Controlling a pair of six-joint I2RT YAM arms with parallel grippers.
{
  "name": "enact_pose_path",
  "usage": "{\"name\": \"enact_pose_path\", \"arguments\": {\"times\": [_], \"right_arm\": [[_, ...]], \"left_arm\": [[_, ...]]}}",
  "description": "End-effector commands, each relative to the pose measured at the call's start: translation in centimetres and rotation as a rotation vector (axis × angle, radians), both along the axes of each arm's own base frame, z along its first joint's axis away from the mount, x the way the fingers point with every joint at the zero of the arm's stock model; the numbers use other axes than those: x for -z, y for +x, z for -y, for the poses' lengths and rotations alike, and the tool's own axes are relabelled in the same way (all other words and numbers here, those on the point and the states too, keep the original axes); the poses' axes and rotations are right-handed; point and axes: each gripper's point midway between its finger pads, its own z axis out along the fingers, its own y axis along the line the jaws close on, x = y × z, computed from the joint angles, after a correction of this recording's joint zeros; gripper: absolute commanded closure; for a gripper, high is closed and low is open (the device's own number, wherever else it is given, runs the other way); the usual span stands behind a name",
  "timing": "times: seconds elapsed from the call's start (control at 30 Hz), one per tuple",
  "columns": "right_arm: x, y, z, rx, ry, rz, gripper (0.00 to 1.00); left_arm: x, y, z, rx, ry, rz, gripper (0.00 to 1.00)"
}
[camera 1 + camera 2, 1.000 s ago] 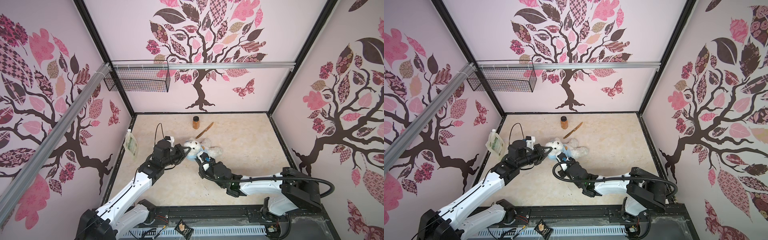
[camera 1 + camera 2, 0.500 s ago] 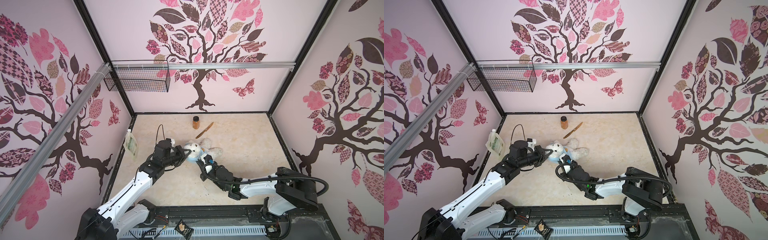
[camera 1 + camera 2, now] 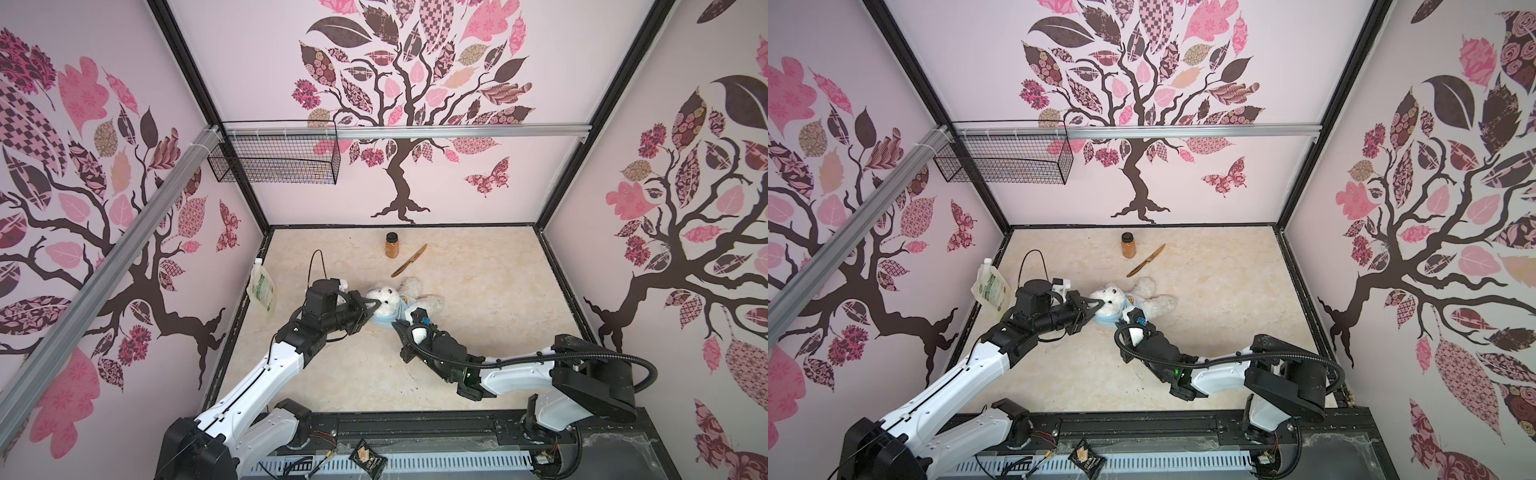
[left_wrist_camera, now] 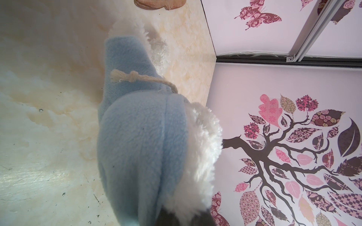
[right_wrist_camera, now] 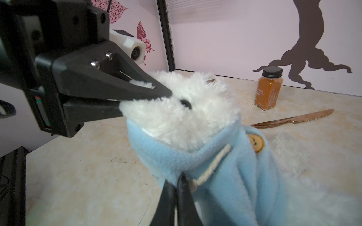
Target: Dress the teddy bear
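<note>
The table (image 3: 490,286) bears the teddy bear (image 3: 387,296) between both sets of fingers, its head fur pinched tight in the left gripper (image 5: 145,95). The right gripper (image 5: 179,181) is clamped narrow on the collar of the bear's blue shirt (image 5: 244,176). Beyond the bear from the fingers are a jar (image 3: 392,245) and a knife (image 3: 409,260).

Teddy bear (image 3: 390,296): fluffy white, lying at centre of tabletop (image 3: 478,291), head toward left edge, pinched in my left hand (image 3: 375,306); light blue shirt (image 5: 225,166) round neck.
</note>
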Motion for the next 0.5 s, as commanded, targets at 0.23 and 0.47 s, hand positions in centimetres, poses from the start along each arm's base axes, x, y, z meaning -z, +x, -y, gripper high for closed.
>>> {"name": "enact_pose_path", "arguments": {"times": [0.23, 0.47], "right_arm": [[11.2, -0.4, 7.0, 0.16, -0.367, -0.198, 1.0], [11.3, -0.5, 7.5, 0.172, -0.367, -0.205, 0.98]], "left_arm": [[-9.6, 2.5, -1.4, -0.091, -0.127, 0.283, 1.0], [-9.5, 2.4, -1.5, -0.094, -0.125, 0.28, 1.0]]}}
